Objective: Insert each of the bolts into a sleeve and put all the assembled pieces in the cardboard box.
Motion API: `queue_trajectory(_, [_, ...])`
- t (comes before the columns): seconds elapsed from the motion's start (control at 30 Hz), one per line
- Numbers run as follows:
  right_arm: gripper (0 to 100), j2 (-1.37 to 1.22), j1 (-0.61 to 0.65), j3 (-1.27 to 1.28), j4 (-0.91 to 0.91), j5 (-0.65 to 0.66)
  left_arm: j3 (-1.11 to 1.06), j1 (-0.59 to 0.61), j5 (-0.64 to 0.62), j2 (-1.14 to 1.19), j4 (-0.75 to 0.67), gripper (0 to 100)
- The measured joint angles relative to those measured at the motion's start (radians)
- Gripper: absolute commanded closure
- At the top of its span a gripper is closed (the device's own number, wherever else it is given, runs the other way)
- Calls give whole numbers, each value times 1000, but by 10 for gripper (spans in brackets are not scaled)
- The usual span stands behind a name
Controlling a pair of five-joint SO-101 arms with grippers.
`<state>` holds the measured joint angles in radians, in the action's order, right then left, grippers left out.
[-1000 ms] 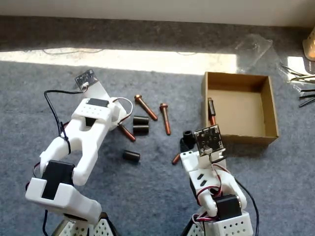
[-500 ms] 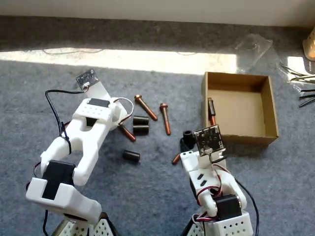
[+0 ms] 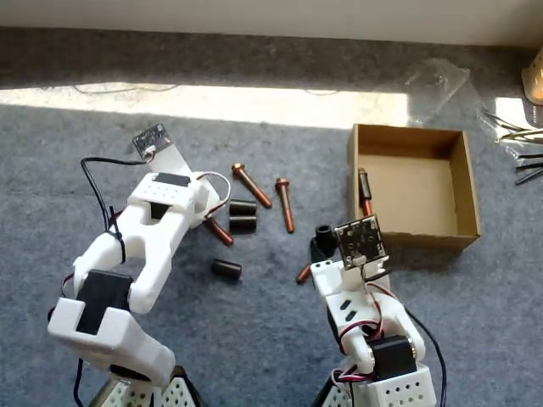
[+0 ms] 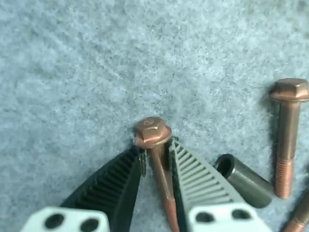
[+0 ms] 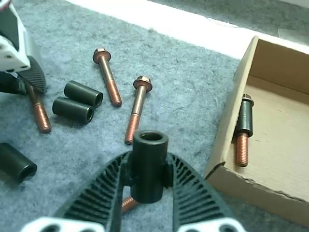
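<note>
Sleeve point(image 5: 150, 154) stands upright, bore up, clamped in the right gripper point(image 5: 149, 164) just beside the box point(image 5: 231, 121), while the left gripper point(image 4: 157, 151), well apart, pinches a bolt point(image 4: 152, 131) under its head, shank between its jaws, probably needing a swing over that bore.

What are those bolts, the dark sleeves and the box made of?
Bolts: metal, likely copper-plated, by the reddish sheen and threads. Sleeves: matte black, plastic or blackened metal, unclear which. Box: plain brown cardboard with rough cut edges.
</note>
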<state>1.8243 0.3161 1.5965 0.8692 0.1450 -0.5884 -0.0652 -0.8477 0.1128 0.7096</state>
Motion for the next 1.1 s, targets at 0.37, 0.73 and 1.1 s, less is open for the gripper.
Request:
queue_trajectory(0.37, [994, 0, 0, 0, 0, 0, 87, 34, 101, 77, 34, 914])
queue_trajectory(0.73, [994, 0, 0, 0, 0, 0, 315, 100, 807, 86, 399, 916])
queue_trajectory(1.1, [994, 0, 0, 0, 0, 0, 381, 104, 873, 94, 496, 912])
